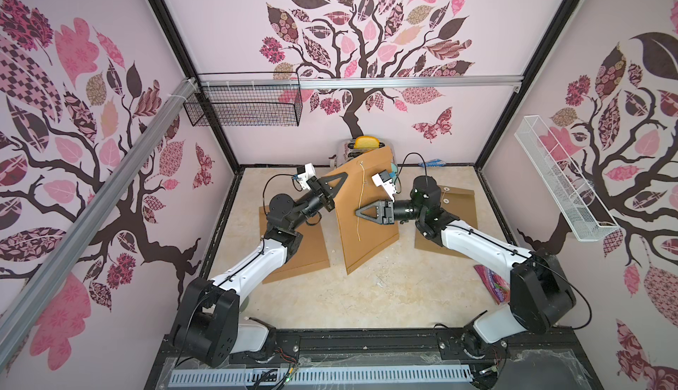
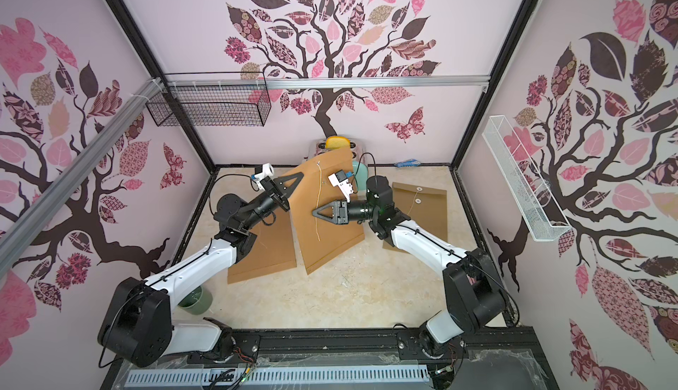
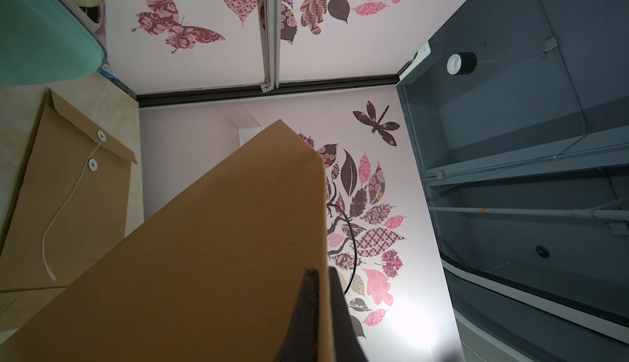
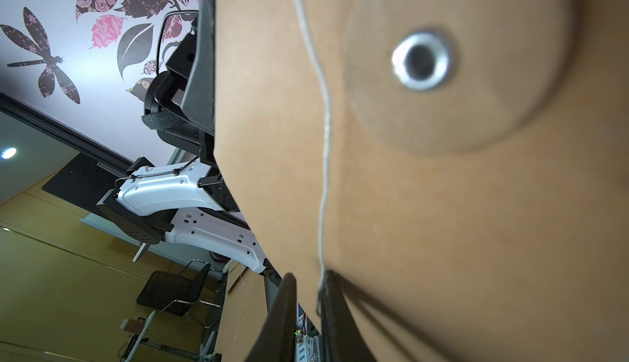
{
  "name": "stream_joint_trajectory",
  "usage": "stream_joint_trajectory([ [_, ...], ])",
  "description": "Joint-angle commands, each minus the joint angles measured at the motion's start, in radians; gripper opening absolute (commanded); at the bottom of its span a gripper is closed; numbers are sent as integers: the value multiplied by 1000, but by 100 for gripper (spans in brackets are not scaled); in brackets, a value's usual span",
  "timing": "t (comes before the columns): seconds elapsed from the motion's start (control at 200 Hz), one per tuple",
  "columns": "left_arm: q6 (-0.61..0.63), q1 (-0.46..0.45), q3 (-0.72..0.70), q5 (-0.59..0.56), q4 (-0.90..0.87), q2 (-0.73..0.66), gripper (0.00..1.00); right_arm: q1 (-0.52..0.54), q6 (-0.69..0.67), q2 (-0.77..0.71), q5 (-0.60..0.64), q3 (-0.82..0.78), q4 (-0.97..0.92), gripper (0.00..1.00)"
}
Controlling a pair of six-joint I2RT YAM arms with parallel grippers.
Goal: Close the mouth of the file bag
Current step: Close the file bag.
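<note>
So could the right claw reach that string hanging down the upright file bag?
Probably yes: the string hangs loose on the file bag's face, and the right claw sits right at it, nothing between.

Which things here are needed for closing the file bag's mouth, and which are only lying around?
For the job:
- raised file bag
- string
- left tool, gripping the bag's edge
- right tool, at the string

Lying about:
- flat bag under the left arm
- flat bag under the right arm
- toaster
- colourful cloth
- green cup
</note>
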Motion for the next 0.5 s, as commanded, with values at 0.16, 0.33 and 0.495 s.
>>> stream_joint_trajectory([
  [0.16,-5,-8,5,-21,33,-25,0,3,22,-33,7,-56,51,17],
  [0.33,-14,-18,-5,-36,46,-19,0,6,46,-33,14,-73,83,13],
  [0.495,-29,-24,-8,-42,67,-11,0,10,57,-45,37,-79,88,9],
])
